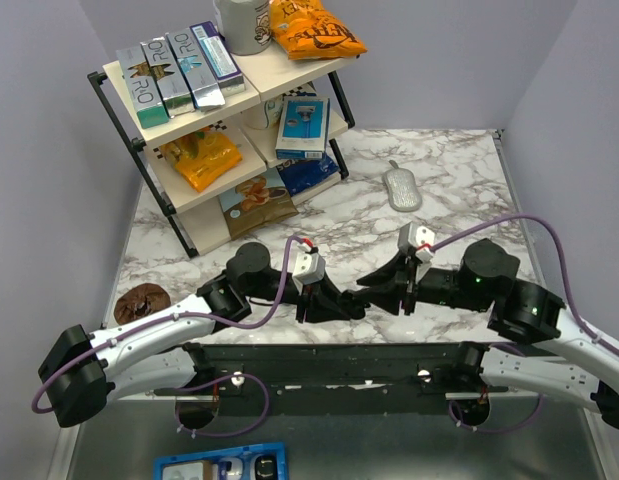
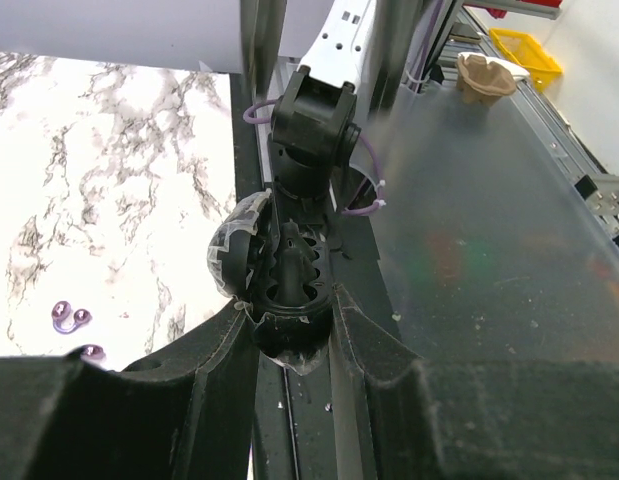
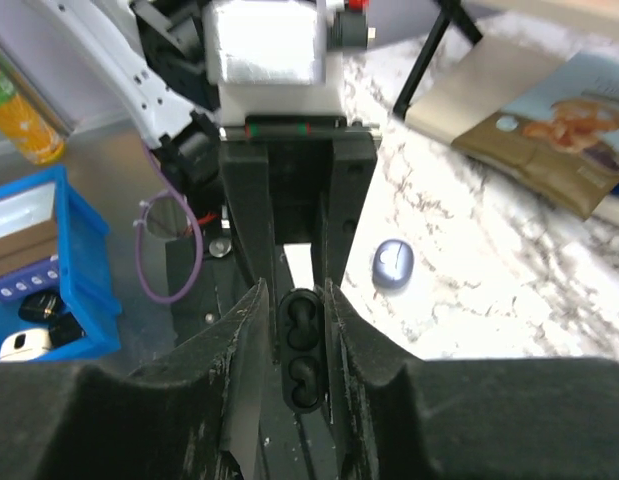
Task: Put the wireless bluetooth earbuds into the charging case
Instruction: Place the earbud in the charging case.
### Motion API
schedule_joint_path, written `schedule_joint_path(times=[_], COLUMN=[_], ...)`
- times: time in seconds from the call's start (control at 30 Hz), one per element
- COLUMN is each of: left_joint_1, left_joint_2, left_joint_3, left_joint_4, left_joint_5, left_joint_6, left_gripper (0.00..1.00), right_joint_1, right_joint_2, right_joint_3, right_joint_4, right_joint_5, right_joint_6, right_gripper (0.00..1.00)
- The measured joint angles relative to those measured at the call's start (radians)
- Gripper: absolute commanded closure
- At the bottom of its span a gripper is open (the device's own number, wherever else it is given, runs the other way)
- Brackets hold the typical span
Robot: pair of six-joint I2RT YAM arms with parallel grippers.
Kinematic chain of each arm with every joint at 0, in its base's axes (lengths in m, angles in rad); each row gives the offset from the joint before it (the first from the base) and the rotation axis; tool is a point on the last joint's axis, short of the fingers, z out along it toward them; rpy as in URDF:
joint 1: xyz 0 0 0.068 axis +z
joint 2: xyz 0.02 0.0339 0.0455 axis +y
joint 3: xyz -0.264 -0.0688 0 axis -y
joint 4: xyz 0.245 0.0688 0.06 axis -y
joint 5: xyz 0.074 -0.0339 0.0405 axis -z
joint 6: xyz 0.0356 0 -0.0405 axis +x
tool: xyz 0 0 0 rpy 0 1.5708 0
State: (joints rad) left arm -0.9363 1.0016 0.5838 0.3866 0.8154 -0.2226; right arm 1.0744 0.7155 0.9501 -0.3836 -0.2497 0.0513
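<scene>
i'm looking into a robot lab cell dressed like a small shop: plain lavender walls (image 1: 49, 120) box in a marble desk (image 1: 459, 190), with a shelf rack (image 1: 274, 72) of snack packets (image 1: 202, 158).

One purple earbud (image 2: 92, 352) sat half hidden behind the left finger (image 2: 189, 350); blue bin (image 1: 219, 453) ran off the bottom edge.

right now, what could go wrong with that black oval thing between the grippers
The black oval piece hangs between the left gripper and right gripper near the table edge; a slip could drop it onto the rail. The purple earbuds lie loose near the left gripper and could get swept.
</scene>
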Motion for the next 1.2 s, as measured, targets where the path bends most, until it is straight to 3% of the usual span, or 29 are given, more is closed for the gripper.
schedule_joint_path(times=[0.2, 0.47, 1.2], left_joint_1=[0.000, 0.000, 0.000], left_joint_2=[0.000, -0.004, -0.019], left_joint_3=[-0.004, -0.004, -0.005], left_joint_4=[0.001, -0.009, -0.005], left_joint_5=[-0.001, -0.005, -0.008], left_joint_6=[0.001, 0.011, 0.004], left_gripper=[1.00, 1.00, 1.00], right_joint_1=[0.000, 0.000, 0.000], right_joint_2=[-0.008, 0.013, 0.000], right_joint_3=[0.060, 0.046, -0.064], right_joint_4=[-0.085, -0.199, -0.204], right_joint_5=[-0.005, -0.056, -0.016], right_joint_6=[-0.024, -0.027, -0.026], right_gripper=[0.73, 0.68, 0.65])
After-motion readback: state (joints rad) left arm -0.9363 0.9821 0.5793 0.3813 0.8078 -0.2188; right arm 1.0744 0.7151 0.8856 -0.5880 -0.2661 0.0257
